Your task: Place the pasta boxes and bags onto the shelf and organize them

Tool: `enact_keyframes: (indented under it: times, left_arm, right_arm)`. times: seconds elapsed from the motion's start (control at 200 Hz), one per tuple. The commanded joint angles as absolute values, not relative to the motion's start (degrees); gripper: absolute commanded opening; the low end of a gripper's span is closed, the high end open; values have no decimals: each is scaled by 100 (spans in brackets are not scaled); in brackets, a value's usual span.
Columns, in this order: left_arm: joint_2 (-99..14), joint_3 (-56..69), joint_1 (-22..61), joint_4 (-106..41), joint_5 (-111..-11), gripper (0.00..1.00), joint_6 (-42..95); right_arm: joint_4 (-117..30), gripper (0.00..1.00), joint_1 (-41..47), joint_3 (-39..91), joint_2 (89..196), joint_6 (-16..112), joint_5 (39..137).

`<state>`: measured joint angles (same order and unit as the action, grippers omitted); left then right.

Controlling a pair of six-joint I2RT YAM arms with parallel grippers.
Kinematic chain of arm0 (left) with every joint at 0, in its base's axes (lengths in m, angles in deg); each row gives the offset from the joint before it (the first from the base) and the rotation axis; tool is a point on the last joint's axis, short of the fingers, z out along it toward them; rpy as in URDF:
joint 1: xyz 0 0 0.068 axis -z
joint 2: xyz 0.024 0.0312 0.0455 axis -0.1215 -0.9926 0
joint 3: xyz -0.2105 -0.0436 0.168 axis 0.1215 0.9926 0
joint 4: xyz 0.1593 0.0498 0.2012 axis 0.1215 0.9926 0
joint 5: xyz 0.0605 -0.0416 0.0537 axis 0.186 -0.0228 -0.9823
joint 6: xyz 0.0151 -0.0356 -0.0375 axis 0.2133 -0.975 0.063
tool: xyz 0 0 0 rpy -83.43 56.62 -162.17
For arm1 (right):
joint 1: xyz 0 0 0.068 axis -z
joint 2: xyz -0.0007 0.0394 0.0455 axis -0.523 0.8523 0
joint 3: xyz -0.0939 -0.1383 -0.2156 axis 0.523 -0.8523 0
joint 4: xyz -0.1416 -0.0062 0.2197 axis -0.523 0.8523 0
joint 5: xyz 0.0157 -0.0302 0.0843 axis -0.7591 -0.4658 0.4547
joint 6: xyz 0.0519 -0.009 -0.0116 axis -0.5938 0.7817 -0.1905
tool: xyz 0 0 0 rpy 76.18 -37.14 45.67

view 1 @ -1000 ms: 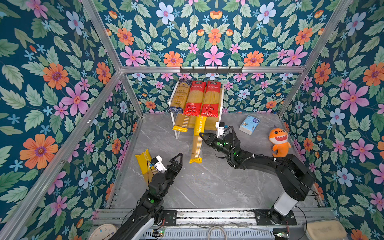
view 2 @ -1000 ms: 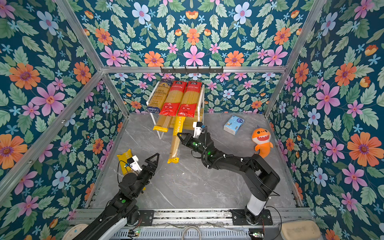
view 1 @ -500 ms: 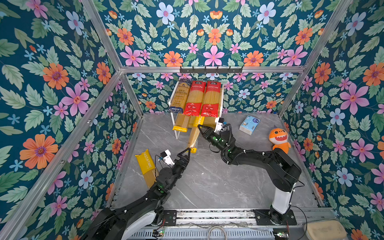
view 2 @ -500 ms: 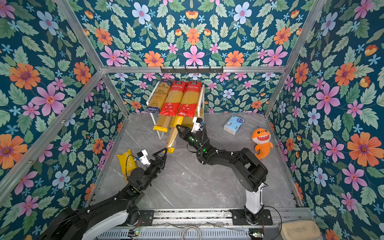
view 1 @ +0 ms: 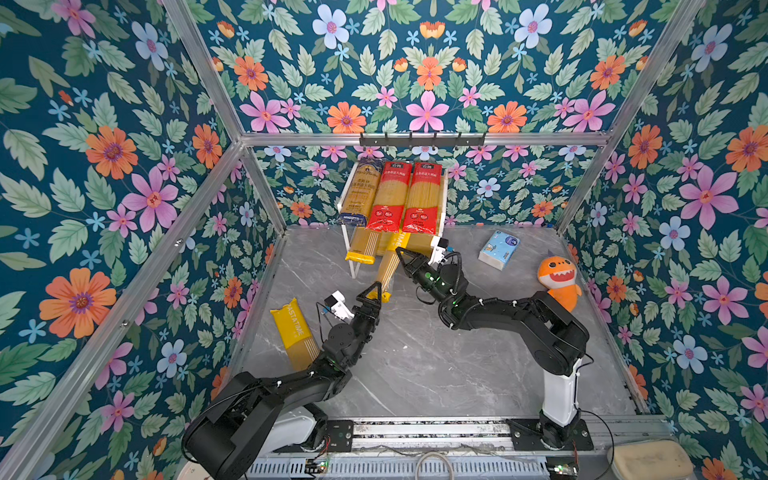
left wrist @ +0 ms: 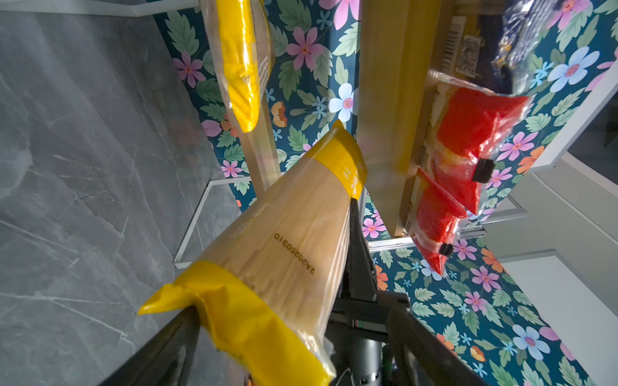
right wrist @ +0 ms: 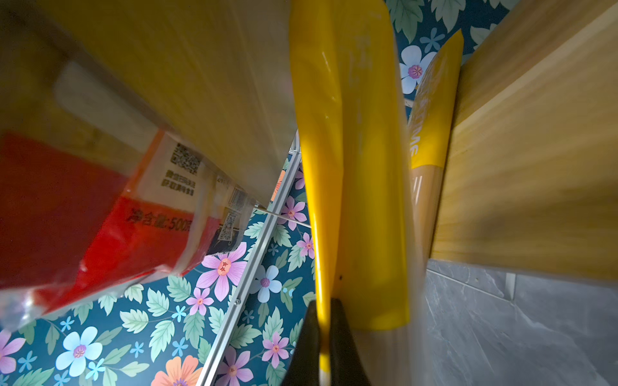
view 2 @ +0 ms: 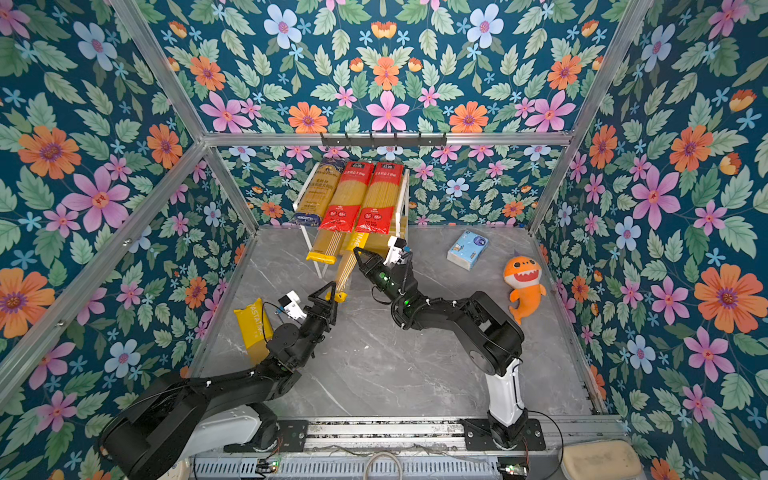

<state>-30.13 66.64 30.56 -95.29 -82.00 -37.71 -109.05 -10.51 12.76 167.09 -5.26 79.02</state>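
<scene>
The right tool (view 1: 401,252) is clenched on the thin side edge of a yellow pack (view 1: 388,270), close to that pack's upper end. In the right wrist view its fingers (right wrist: 309,337) pinch the yellow seam tight. From this grip the pack slants down and away to the left tool (view 1: 371,293). That tool is released, its jaws spread wide, and the pack's lower yellow end lies between its fingers (left wrist: 359,267), with a gap to one of them. Just ahead of the right tool, the pack's upper end reaches under the top board of the shelf (view 1: 444,191) and onto the lower tier. A second yellow pack (view 1: 363,247) lies beside it there, with its end hanging over the front edge. Above both, on the top tier, a navy pack (view 1: 361,191), a first red pack (view 1: 390,195) and a second red pack (view 1: 424,195) lie side by side. Behind the left tool, outside its arm, a third yellow pack (view 1: 293,328) lies at the edge of the tabletop (view 1: 415,365), against the wall. Beyond the right tool's outer side sit a tissue pack (view 1: 498,249) and an orange toy shark (view 1: 557,278), well apart from the shelf.
</scene>
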Motion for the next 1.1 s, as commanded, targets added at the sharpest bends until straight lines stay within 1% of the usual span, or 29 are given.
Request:
enact_keyframes:
  times: [0.0,0.28,0.45,0.595,0.705,0.835,0.95,1.0,1.1]
  left_arm:
    - [-3240,6558,3139,-10046,-8223,93,-3956]
    - [-3596,6710,3396,-10416,-8335,94,-4257]
    - [-3439,6866,3360,-10564,-8666,94,-4241]
    - [-3204,6736,3162,-10350,-8504,92,-4038]
    - [-3278,6700,2950,-10585,-8285,88,-4064]
    - [-3387,6689,2779,-10792,-8085,80,-4133]
    - [-3362,6689,2773,-10755,-8030,79,-4116]
    - [-3352,6723,2767,-10771,-8021,79,-4118]
    - [-3405,6732,2795,-10665,-7837,87,-4181]
  right_arm:
    - [-11951,0,-1041,1390,16724,-925,7985]
    - [-11914,0,-988,1593,16684,-776,7982]
    - [-11915,0,-990,1589,16652,-891,8160]
    - [-12037,0,-995,1260,16586,-1098,8195]
    - [-12196,0,-991,1098,16599,-1259,8305]
    - [-12347,0,-989,903,16593,-1364,8362]
    - [-12368,0,-976,813,16615,-1386,8372]
    - [-12419,0,-965,816,16662,-1413,8363]
    - [-12422,0,-964,998,16726,-1350,8412]
